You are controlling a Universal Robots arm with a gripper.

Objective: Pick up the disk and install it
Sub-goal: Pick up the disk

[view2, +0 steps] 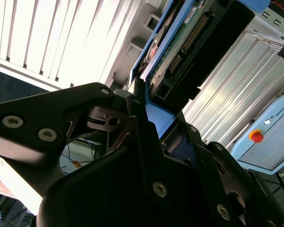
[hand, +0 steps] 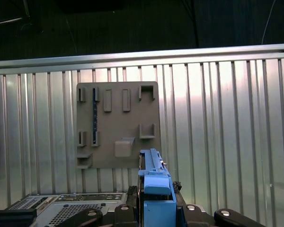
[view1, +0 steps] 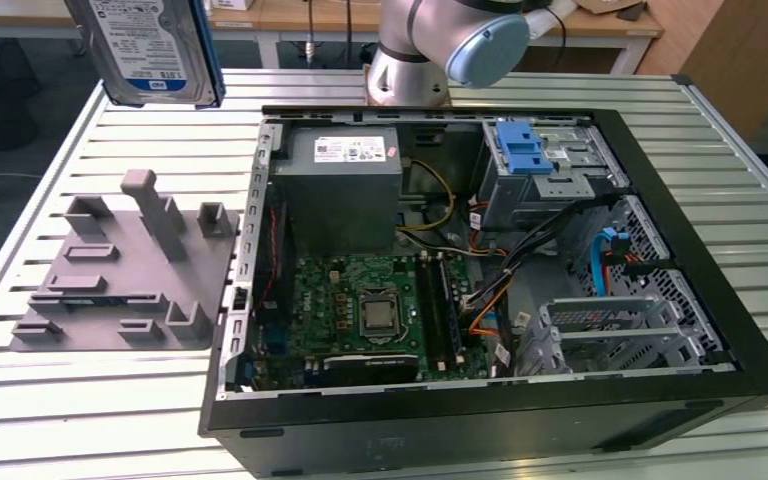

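Note:
The disk (view1: 151, 50), silver with a white-and-blue label and a blue carrier frame, hangs upright high above the table's far corner on the exterior view's left. It is well clear of the open computer case (view1: 704, 300). In both wrist views my gripper (view2: 151, 116) (hand: 154, 208) is shut on the disk's blue frame (view2: 158, 116) (hand: 154, 182). The disk's circuit-board side (view2: 180, 42) shows past the black fingers (view2: 142, 137). Directly below, on the slatted table, lies the grey holder plate (hand: 117, 125).
The grey holder plate (view1: 131, 270) with upright pegs sits beside the case on the exterior view's left. Inside the case are a grey power supply (view1: 344, 165), the motherboard (view1: 357, 310), a drive cage with a blue latch (view1: 524, 150) and loose cables (view1: 491, 290). The arm's base (view1: 418, 60) stands behind the case.

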